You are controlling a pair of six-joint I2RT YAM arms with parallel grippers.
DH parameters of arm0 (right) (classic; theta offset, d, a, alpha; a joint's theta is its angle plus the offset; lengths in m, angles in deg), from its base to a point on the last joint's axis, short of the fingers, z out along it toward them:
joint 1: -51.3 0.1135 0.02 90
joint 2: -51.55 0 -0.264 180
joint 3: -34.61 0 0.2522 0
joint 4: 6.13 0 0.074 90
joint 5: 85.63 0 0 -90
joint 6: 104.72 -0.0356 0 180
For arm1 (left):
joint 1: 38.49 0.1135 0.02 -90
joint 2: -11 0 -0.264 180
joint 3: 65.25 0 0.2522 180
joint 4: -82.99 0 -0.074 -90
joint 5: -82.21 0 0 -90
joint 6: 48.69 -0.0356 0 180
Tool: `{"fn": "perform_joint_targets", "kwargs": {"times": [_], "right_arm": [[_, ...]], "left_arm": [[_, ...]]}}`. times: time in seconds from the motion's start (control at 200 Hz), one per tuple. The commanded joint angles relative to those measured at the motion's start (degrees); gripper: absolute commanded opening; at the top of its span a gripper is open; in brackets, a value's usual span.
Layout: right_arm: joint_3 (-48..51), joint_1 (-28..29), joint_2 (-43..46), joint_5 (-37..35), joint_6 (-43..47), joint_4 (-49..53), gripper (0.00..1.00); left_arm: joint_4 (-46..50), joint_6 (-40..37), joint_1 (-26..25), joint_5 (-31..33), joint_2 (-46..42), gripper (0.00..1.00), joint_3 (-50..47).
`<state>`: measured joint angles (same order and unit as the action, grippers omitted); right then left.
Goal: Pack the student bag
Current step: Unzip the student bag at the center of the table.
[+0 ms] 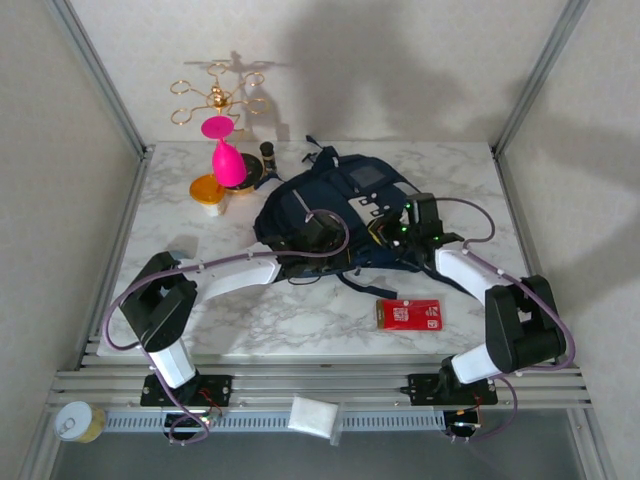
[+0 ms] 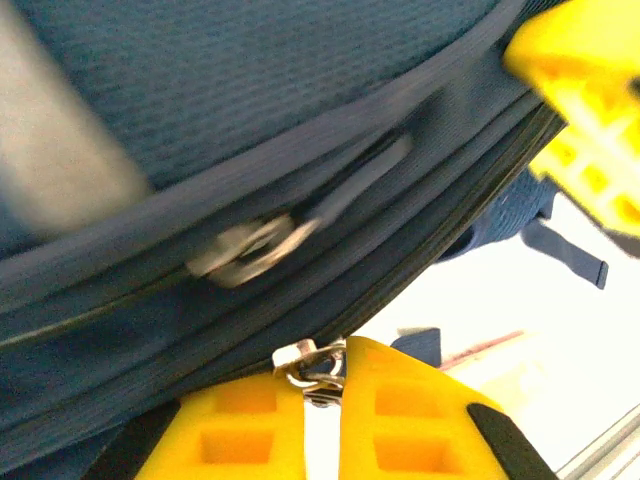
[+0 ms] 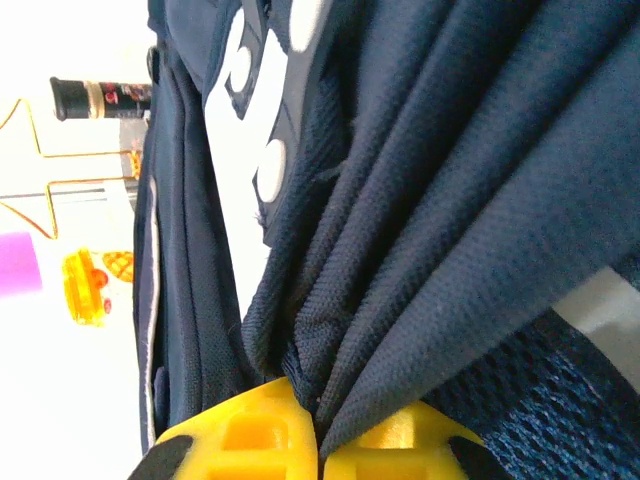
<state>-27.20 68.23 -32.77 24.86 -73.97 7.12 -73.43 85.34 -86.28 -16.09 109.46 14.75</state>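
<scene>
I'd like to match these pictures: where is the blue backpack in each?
Top view: student bag sits at the picture's centre.
Left wrist: the bag's zippered seam crosses the top; left claw pinches a zipper pull.
Right wrist: the bag's folds hang above the right claw, shut on them.
Shared landmark: white dotted patch, top and right wrist.

Student bag [image 1: 340, 195] at centre of the table [image 1: 250, 320]; left gripper [image 1: 315, 232] on its left side, right gripper [image 1: 398, 228] on its right. Flat packet [image 1: 409, 314] lies below the bag, lower right. Goblet [image 1: 226, 155], jar [image 1: 208, 192] and bottle [image 1: 267, 155] stand upper left.
</scene>
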Motion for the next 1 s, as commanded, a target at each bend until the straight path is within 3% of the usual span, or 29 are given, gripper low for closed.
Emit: {"fn": "perform_joint_targets", "kwargs": {"times": [0.0, 0.39, 0.536, 0.696, 0.821, 0.996], "right_arm": [[-5.09, -5.81, -0.62, -1.63, 9.86, -1.36, 0.0], [-14.08, -10.28, -6.94, 6.05, 16.04, 6.84, 0.0], [-11.87, -8.42, -4.89, 5.77, 13.0, 8.03, 0.36], [-4.13, -5.54, 2.59, 3.89, 6.51, 8.15, 0.59], [1.42, 1.78, 6.37, 3.14, -2.77, 2.64, 0.68], [1.98, 7.3, 4.97, -1.96, -10.61, -3.14, 0.7]], "left_arm": [[5.62, -2.69, 0.33, -0.35, -3.17, 0.0, -1.72], [6.91, -7.51, 0.94, -2.78, -2.28, 0.0, -0.91], [3.31, -7.14, 0.94, -4.21, -1.33, 0.0, 0.33], [2.22, -6.44, 0.94, -4.89, -0.36, 0.0, 1.96], [1.18, -5.89, 0.95, -5.13, -0.3, 0.0, 2.05], [1.36, -5.53, 0.94, -5.07, -0.1, 0.0, 2.32]]}}
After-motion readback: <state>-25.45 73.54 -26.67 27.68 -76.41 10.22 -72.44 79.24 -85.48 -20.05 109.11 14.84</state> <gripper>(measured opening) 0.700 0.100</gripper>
